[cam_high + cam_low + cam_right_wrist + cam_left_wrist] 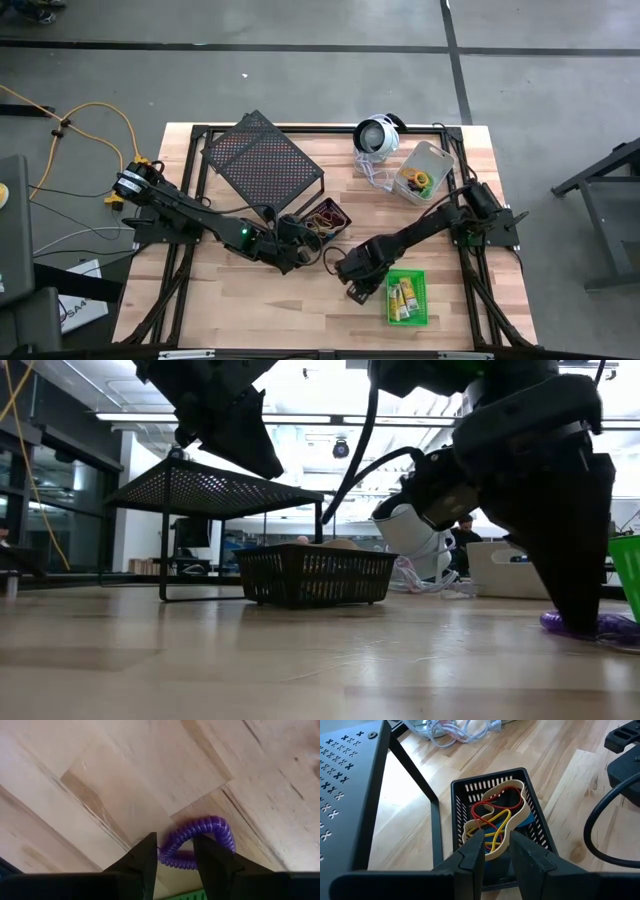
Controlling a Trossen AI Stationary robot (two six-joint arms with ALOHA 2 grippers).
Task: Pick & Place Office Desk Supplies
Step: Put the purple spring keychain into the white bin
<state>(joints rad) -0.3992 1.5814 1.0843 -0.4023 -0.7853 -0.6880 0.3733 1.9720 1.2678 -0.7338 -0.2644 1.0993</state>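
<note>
1. The right end effector stood low over the wooden worktop, its fingers parted with a purple coiled loop lying on the wood between the tips; the low view showed the fingertips down at the loop. Whether the fingers pressed on the coil could not be told.

2. In the high view this end effector sat near the worktop's centre, at about 9 o'clock from a green bin, just beside it.

3. The green bin held several little yellow pieces.

4. The left end effector hovered over the near end of a black slotted bin, fingers slightly parted and gripping nothing. In the high view it lay at about 7 o'clock from that bin.

5. The black bin contained a tangle of elastic loops: cream, red and yellow were visible.

6. A large black mesh rack stood at about 10 o'clock from the black bin, touching or nearly so.

7. A clear bin with small items inside sat toward the worktop's 1 o'clock corner, with a round white-and-black device just beside it at about 10 o'clock.
</note>
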